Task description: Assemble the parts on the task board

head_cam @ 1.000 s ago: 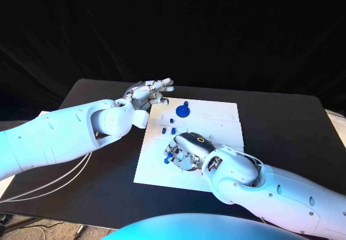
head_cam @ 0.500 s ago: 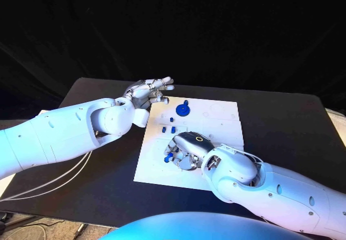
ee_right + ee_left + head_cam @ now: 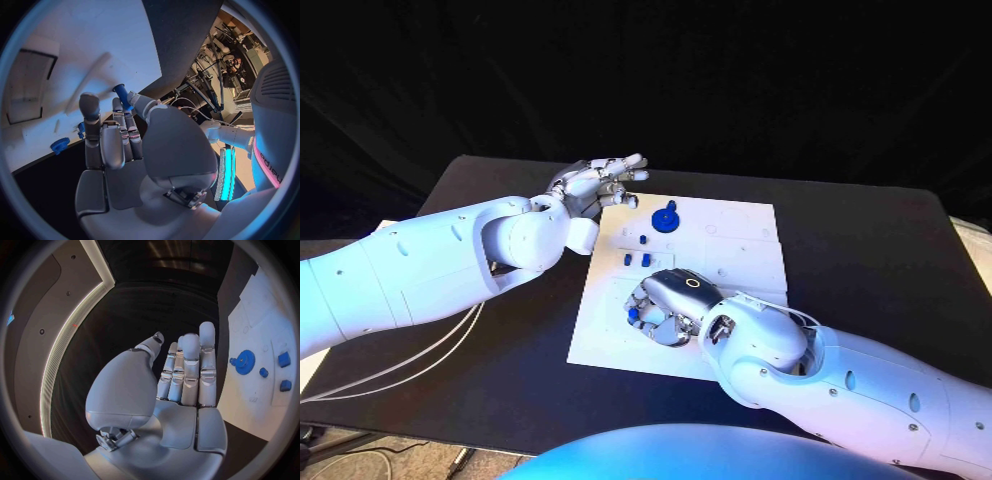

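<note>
Silver right hand (image 3: 672, 300) low over task board (image 3: 733, 255), pinching blue peg (image 3: 120, 93) | left hand (image 3: 599, 182) released, hovering at board's far-left corner | advice: keep peg upright, lower slowly, seat before letting go

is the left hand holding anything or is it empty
Empty. The left hand hovers beside the white board with its fingers straight and together, nothing between them.
</note>
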Controlling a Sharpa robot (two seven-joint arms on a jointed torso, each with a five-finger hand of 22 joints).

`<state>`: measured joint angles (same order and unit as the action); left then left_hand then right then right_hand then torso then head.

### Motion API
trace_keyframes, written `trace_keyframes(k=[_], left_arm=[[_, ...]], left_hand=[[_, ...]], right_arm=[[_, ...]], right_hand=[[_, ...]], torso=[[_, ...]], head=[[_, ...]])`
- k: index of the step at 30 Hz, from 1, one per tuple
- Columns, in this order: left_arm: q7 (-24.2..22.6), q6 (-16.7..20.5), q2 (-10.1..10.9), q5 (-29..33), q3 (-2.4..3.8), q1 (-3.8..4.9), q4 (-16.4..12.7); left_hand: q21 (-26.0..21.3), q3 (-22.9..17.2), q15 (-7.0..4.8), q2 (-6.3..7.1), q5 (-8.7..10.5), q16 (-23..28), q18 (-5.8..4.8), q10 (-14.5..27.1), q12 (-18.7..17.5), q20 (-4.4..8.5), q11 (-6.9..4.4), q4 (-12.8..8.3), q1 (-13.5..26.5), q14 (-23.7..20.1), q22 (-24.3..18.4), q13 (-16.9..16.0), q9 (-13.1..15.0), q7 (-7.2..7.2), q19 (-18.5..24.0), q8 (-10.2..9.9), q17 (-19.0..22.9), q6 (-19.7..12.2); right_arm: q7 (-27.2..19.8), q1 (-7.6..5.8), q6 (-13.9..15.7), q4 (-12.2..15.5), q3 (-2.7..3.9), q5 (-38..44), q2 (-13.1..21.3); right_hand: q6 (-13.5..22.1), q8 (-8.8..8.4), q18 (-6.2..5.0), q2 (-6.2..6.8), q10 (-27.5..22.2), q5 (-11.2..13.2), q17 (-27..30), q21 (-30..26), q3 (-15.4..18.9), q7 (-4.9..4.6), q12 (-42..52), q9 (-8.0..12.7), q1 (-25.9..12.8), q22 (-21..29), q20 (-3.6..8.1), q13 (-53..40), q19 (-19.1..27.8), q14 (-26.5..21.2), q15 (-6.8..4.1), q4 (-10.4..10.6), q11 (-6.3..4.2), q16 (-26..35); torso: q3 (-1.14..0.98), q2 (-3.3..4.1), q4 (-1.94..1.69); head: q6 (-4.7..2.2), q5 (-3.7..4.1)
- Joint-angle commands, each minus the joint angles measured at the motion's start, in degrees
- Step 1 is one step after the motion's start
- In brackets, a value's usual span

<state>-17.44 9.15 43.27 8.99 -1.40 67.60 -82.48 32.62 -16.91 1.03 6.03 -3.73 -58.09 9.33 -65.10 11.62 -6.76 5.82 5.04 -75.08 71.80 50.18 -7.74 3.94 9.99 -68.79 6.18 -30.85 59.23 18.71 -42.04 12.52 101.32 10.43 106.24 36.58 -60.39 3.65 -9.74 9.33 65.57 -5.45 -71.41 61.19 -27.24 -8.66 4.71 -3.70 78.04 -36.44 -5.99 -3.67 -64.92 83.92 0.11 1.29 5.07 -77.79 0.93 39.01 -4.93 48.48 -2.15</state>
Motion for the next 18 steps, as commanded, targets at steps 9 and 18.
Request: trace_keyframes(k=[9, 18], left_arm=[[0.03, -1.33, -0.16, -0.27, 0.04, 0.02, 0.03], [0.23, -1.57, -0.05, -0.46, -0.11, -0.07, 0.23]], left_hand=[[-0.36, 0.33, 0.01, -0.01, 0.28, 0.01, 1.09, 0.31, 0.18, -0.10, -0.04, 0.11, -0.64, -0.49, -0.05, -0.05, -0.08, 0.02, -0.31, 0.36, 0.09, -0.23], [-0.42, 0.48, 0.03, -0.04, 0.28, 0.07, 1.09, 0.42, 0.24, -0.11, -0.02, 0.10, -0.75, -0.57, -0.09, -0.05, -0.08, 0.04, -0.33, 0.37, 0.26, -0.29]], right_arm=[[0.29, 0.19, 3.15, -0.11, -0.42, -0.90, -0.03], [-0.54, 0.18, 9.38, 3.91, 1.27, -4.05, 4.53]], right_hand=[[4.51, -0.02, -0.62, 0.51, -7.14, -1.04, 1.52, -4.02, 9.45, -0.46, 0.19, -0.20, 0.09, 5.42, -0.88, -0.10, 1.92, 2.30, 1.04, 0.37, 1.16, 0.65], [3.14, 0.24, -0.84, -0.73, -6.39, -3.42, 2.86, -5.16, 11.83, -0.67, 2.04, -0.39, 0.96, 6.94, -0.72, -0.26, 2.27, 2.00, 1.12, 0.83, 1.09, 1.50]], torso=[[-0.08, 0.03, 0.06], [-0.16, -0.09, 0.26]], head=[[-0.10, 0.02], [-0.53, 0.35]])
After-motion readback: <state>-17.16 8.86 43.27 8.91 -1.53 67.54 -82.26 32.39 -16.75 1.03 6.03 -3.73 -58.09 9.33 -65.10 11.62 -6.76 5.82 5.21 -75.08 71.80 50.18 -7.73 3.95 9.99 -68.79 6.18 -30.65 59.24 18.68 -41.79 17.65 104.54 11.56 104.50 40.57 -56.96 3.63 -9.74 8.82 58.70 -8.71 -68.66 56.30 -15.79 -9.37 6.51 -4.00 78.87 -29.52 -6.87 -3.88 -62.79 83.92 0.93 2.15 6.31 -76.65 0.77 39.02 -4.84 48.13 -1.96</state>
